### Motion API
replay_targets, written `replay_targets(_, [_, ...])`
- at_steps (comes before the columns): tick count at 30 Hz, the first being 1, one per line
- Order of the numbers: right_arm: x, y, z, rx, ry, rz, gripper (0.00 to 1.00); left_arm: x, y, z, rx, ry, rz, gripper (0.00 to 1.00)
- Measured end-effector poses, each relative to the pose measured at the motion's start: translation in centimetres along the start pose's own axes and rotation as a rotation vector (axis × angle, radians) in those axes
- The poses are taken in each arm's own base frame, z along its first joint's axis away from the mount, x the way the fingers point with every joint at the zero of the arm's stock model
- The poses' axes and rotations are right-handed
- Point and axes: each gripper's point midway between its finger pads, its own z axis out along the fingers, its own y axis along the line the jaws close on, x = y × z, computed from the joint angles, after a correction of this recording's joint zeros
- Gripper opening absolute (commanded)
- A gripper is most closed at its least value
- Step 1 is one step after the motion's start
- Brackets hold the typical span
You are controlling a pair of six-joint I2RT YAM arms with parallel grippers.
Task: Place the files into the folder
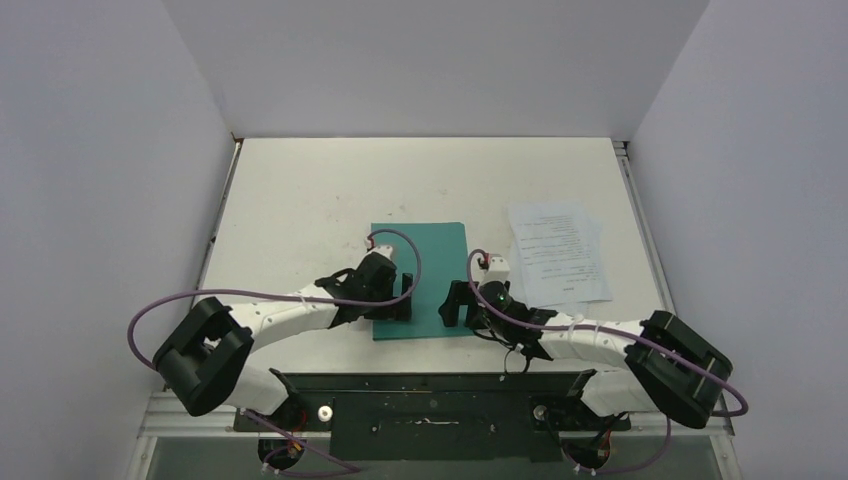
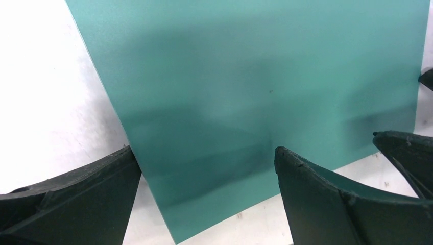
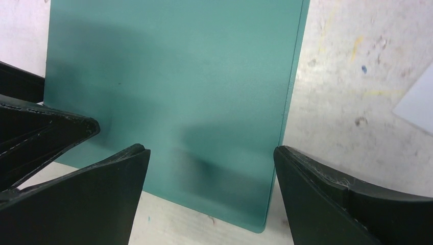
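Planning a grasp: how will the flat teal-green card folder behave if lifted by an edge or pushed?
The flat teal-green card folder lies flush on the white table, so its thin edge is probably hard to get under. Pushed, its smooth face would likely slide rather than lift. Being thin card, it may sag if held at one corner.

1. my white-and-black left arm reaches inward, elbow bent out to the side.
2. its black two-finger left gripper points down, jaws spread wide.
3. my white-and-black right arm mirrors that pose.
4. its black two-finger right gripper gapes wide too, close beside the left one.
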Motion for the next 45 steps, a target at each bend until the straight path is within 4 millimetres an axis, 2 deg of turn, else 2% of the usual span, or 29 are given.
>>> replay_targets(6, [1.5, -0.2, -2.0, -0.002, 0.031, 0.035, 0.98, 2.0, -1.0, -1.7, 0.042, 0.013, -0.006, 0.99])
replay_targets(13, [2.7, -1.3, -3.9, 0.048, 0.1, 0.022, 0.99, 0.6, -1.3, -4.1, 0.061, -0.049, -0.041, 0.96])
replay_targets(17, [2.1, -1.5, -4.7, 0.084, 0.115, -0.014, 0.99, -0.8, -1.2, -5.0, 0.055, -0.09, -0.075, 0.97])
replay_targets(21, [0.5, -1.0, -5.0, 0.091, 0.1, -0.04, 0.99, -1.6, 0.1, -4.7, 0.034, -0.096, -0.136, 1.0])
replay_targets(24, [-1.0, -0.5, -5.1, 0.084, 0.078, -0.048, 0.99, -1.6, 1.6, -4.3, 0.026, -0.09, -0.205, 0.92])
replay_targets(30, [-2.3, -0.7, -5.0, 0.078, 0.07, -0.041, 0.99, 0.3, 4.0, -3.2, 0.032, -0.037, -0.307, 0.84])
replay_targets(34, [-2.6, -1.2, -4.8, 0.073, 0.08, -0.023, 0.99, 1.4, 4.3, -2.7, 0.058, -0.007, -0.334, 0.78])
replay_targets(45, [-2.4, -1.1, -4.2, 0.04, 0.117, -0.004, 0.98, 0.3, 3.9, -1.7, 0.133, -0.033, -0.401, 0.6])
